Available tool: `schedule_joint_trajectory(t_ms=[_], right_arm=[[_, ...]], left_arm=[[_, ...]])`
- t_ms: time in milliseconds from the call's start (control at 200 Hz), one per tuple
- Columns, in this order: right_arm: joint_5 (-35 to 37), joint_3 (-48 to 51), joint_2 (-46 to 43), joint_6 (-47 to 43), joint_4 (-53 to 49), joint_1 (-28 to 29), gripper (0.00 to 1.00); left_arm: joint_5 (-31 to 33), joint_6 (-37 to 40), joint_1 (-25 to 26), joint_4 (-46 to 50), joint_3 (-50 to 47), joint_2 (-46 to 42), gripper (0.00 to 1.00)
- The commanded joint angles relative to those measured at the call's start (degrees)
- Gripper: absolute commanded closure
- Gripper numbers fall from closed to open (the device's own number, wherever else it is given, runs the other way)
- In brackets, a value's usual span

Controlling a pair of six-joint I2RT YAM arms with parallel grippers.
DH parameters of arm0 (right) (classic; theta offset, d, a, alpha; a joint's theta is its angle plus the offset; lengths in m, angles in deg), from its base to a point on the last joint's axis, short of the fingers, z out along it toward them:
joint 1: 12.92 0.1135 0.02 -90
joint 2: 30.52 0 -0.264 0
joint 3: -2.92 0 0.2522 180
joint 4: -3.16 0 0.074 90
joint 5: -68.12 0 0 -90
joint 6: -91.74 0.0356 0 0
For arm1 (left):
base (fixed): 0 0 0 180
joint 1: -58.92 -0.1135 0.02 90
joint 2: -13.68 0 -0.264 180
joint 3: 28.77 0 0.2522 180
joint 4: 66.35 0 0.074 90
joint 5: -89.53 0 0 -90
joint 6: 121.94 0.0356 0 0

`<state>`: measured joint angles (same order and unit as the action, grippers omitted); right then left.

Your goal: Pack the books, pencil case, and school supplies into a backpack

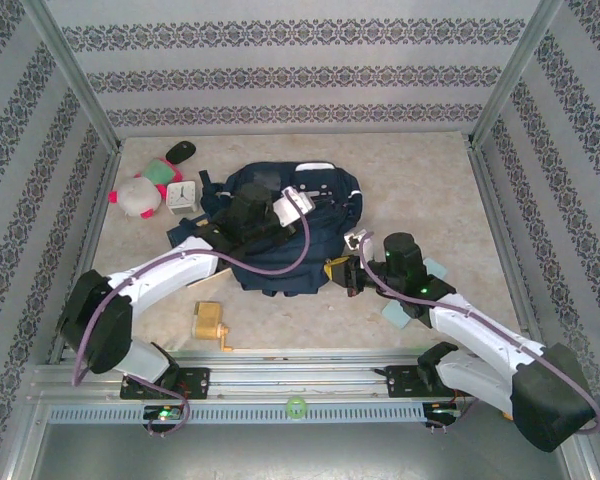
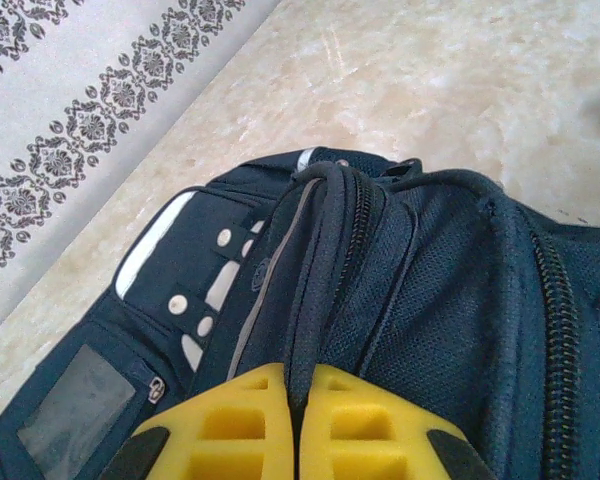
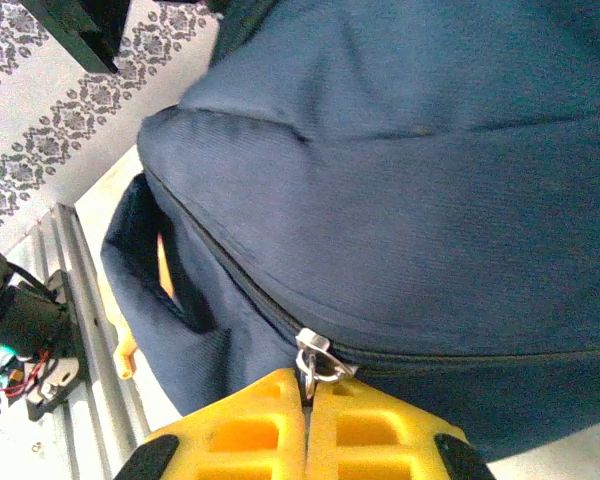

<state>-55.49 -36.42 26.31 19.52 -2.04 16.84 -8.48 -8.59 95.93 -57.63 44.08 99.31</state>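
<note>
Gripping, left gripper (image 2: 298, 390): I see fingers pinched together on the backpack (image 1: 325, 215) fabric edge.
Clamp, right gripper (image 3: 308, 392): closed on zip pull (image 3: 315, 356).
Position, backpack: centre of table (image 1: 420, 180).
Position, sharpener (image 1: 209, 322): near edge, apart.

The backpack (image 1: 330, 190) lies central on the table (image 1: 430, 170). The pencil sharpener (image 1: 209, 322) sits before it, leftward; the pencil case (image 1: 393, 313) lies to its left.

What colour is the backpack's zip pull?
Silver pull; the right wrist view shows it best.
</note>
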Motion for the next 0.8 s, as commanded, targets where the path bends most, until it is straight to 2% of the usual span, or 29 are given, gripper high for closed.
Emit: schedule_joint_trajectory(t_ms=[0,225,365,455,515,555,605,795], right_arm=[[-0.5,-2.6,-1.9,6.2,-2.5,2.5,1.0],[2.2,-3.3,0.3,14.4,-2.6,7.7,1.0],[2.1,-4.3,1.5,16.4,-2.7,8.6,1.0],[4.1,-4.2,-0.5,18.8,-4.6,6.8,0.81],[5.6,-3.1,-2.9,22.6,-5.3,4.1,0.6],[6.6,-2.0,-4.7,26.0,-5.9,1.9,0.5],[6.8,-0.6,-7.2,29.7,-6.3,-1.2,0.43],[9.3,3.4,-13.2,38.9,-6.3,-7.5,0.33]], left_arm=[[9.5,-6.5,1.9,-9.4,0.9,2.7,1.0],[8.8,-10.5,3.9,-12.1,3.6,7.3,1.0],[4.6,-10.6,3.7,-16.2,2.0,7.6,1.0],[-2.5,-9.8,2.2,-18.3,-0.1,6.1,1.0],[-9.0,-10.5,0.4,-19.3,-1.1,4.9,1.0],[-12.7,-10.6,-0.9,-19.9,-2.0,4.2,1.0],[-16.3,-10.7,-2.3,-20.5,-2.9,3.4,1.0],[-30.0,-9.0,-6.4,-22.0,-4.3,1.7,1.0]])
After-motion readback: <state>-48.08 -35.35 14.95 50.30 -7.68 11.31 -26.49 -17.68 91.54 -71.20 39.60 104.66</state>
